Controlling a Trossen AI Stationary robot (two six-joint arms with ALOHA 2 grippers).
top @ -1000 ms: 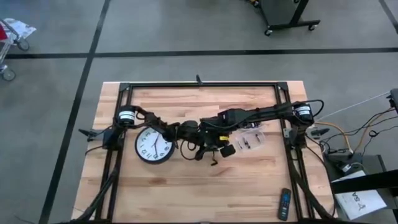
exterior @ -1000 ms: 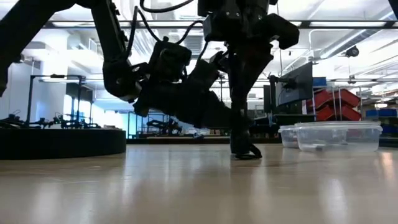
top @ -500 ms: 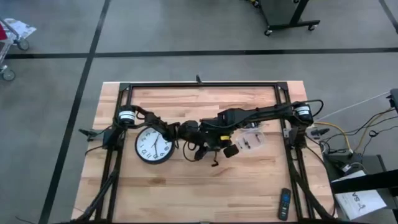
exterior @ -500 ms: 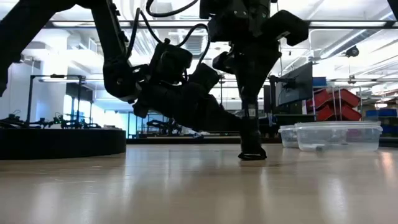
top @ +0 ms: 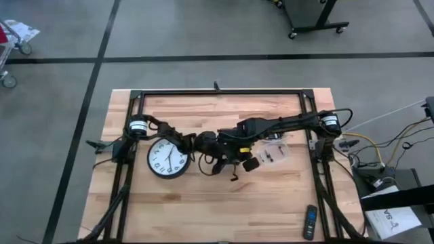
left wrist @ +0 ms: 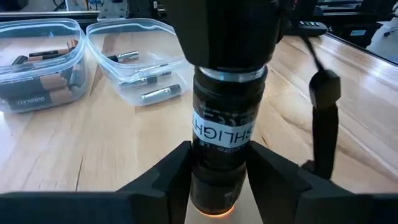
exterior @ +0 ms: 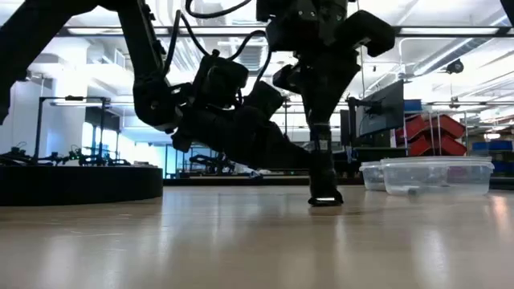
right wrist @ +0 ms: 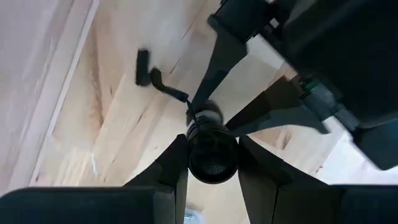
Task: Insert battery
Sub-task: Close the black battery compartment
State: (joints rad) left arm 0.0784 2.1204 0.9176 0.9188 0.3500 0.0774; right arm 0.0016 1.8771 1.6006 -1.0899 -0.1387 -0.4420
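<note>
A black flashlight [exterior: 323, 172] stands upright on the table with its lit end [exterior: 325, 200] down, near the table's middle. My left gripper [left wrist: 217, 180] reaches in level from the left and is shut on its lower body. My right gripper [right wrist: 211, 167] comes down from above and is shut on its upper end. A black wrist strap [left wrist: 323, 124] hangs off the flashlight. Loose batteries [left wrist: 160, 93] lie in clear tubs [left wrist: 140, 43] to the right, apart from both grippers. My left gripper pinches the flashlight's lower body [left wrist: 219, 155], just under its white label, between its two fingers [left wrist: 177, 177]. The fingers come level from the table's left and lie across the flashlight. The flashlight stands upright, its glowing end on the wood. My right gripper pinches the flashlight's upper end [right wrist: 212, 149] between its two fingers [right wrist: 174, 165]. The fingers point down from above, along the flashlight. Its round end cap shows between them.
A round wall clock [top: 167, 160] lies flat to the left of the grippers. Clear plastic tubs [top: 274, 154] sit just to their right. A remote control [top: 309, 222] lies at the near right corner. Bare wood stretches along the near side.
Both grippers have carried the flashlight a little toward the table's right edge and set it more upright. Its lower end now glows on the wood, where the strap loop showed before. Both grippers stay shut on it.
</note>
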